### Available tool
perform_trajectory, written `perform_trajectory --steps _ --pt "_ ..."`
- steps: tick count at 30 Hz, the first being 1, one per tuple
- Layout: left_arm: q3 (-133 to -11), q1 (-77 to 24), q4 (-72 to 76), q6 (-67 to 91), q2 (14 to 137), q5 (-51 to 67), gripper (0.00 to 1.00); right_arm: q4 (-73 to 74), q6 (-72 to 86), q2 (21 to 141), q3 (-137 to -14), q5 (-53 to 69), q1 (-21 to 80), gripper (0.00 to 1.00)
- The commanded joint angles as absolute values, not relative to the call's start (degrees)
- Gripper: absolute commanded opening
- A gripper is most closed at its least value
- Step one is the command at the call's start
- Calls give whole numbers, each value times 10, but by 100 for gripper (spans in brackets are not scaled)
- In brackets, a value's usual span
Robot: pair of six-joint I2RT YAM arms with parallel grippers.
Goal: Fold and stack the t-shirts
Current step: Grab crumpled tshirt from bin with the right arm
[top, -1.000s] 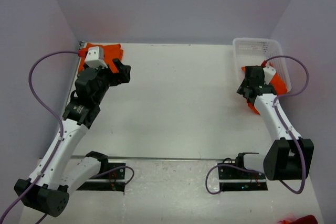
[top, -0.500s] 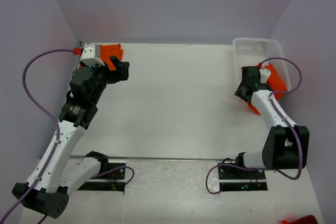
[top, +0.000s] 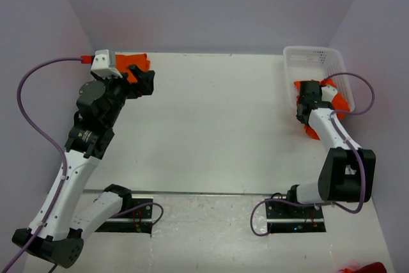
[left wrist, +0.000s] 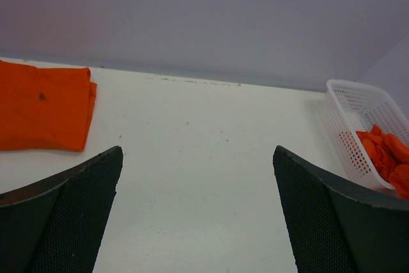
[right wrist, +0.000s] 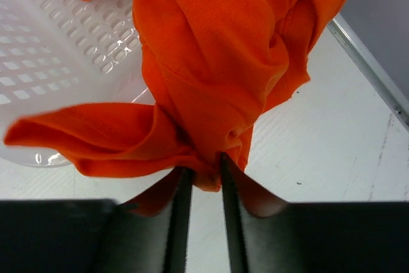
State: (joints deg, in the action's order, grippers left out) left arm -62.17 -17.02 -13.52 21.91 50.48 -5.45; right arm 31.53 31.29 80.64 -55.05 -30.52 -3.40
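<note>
A white table [top: 217, 119] runs away from two robot arms mounted at its near edge. On the right, the right pincer [right wrist: 202, 174] is closed narrowly on a fold of a crumpled t-shirt [right wrist: 217, 62]. This bright orange shirt spills over the rim of a white lattice basket [top: 313, 59] standing in the far right corner. Toward the far left, the left pincer [left wrist: 197, 155] hangs above the table, jaws spread wide, holding nothing. Beyond it, to its left, a folded t-shirt [left wrist: 41, 107] lies flat in the far left corner.
</note>
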Motion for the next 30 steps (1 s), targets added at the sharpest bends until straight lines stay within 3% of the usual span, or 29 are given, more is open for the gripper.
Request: perform_trajectory --steps 1,2,4,12,21,30 --pt "-629 -171 -143 210 502 -39 100 292 320 810 -569 -321 -38 21" --pt "-628 -171 -143 210 501 -40 100 288 319 813 -570 -317 -39 10" --pt "-621 -172 -143 212 499 -39 100 287 315 820 -577 -307 -39 0" --pt "-559 -172 -130 220 500 -42 100 276 261 751 -633 -271 -34 0" --pt "-510 -172 -139 242 532 -167 100 271 143 773 -899 -202 -20 0" --pt "-564 -172 -214 181 569 -106 100 207 36 802 -1114 -70 34 0"
